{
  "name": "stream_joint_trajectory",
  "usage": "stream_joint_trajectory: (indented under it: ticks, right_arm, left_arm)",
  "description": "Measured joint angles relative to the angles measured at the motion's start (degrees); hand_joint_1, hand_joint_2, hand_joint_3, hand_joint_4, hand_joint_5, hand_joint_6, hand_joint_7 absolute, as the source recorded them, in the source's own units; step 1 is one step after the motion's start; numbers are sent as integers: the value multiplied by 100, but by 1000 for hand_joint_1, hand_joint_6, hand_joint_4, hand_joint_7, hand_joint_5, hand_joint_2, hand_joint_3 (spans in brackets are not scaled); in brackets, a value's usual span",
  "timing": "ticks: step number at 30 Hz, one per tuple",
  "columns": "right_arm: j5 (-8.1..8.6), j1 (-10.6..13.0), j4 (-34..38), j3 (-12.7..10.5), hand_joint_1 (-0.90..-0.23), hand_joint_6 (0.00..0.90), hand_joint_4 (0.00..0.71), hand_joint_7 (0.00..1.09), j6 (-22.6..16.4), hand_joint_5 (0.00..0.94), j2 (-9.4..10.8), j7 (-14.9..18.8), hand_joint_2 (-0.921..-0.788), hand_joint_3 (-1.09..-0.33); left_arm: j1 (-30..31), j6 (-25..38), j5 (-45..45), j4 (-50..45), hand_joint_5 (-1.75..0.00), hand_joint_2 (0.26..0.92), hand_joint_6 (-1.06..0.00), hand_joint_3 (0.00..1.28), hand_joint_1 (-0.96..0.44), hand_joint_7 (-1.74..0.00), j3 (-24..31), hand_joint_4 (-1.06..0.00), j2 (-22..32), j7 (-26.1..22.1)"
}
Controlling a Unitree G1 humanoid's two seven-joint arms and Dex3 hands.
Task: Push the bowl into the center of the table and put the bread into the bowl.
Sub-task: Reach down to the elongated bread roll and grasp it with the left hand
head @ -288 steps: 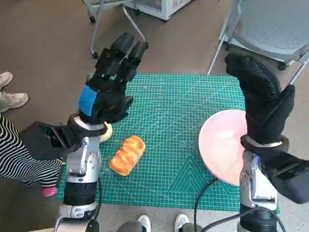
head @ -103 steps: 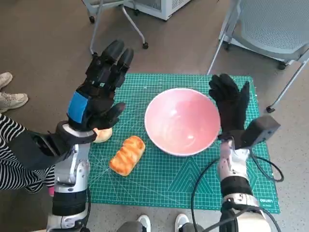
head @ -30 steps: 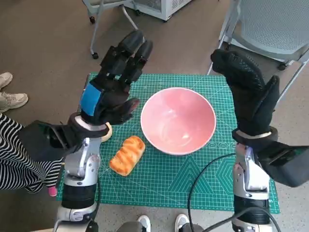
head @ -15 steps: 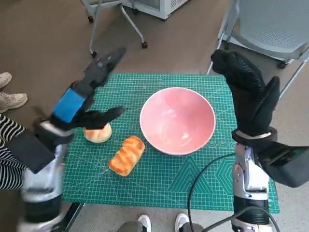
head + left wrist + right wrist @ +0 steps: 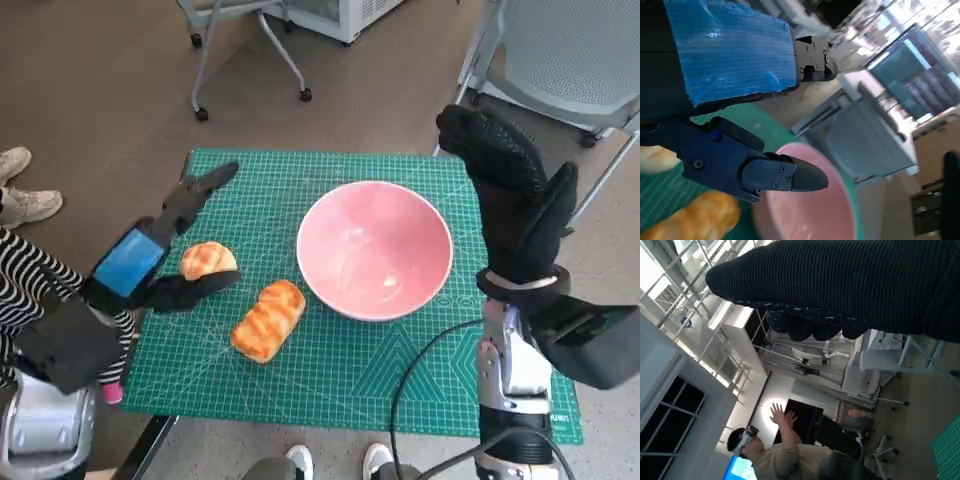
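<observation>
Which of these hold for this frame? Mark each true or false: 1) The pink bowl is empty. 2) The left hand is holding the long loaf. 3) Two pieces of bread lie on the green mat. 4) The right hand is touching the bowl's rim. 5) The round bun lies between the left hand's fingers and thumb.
1) True: the pink bowl holds nothing.
2) False: the left hand holds nothing; the long loaf lies untouched on the green mat.
3) True: the loaf and a round bun both lie on the mat, beside the bowl.
4) False: the right hand is raised and open, apart from the bowl.
5) True: the open left hand brackets the bun, though contact cannot be told.
</observation>
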Motion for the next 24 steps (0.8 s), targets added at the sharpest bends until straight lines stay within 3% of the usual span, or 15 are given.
stream_joint_trajectory:
  ticks: [12,24]
  right_arm:
    - [12,-2,9,-3,-648,76,203,586,24,7,27,-1,-921,-682]
    - [54,-4,63,14,-646,63,181,587,26,0,41,6,-921,-680]
  left_arm:
    - [968,-62,608,-531,-10,921,-164,146,-587,-185,-203,-179,-144,368]
    - [1329,607,1422,-1005,-4,921,-202,142,-579,-110,-872,-192,-159,410]
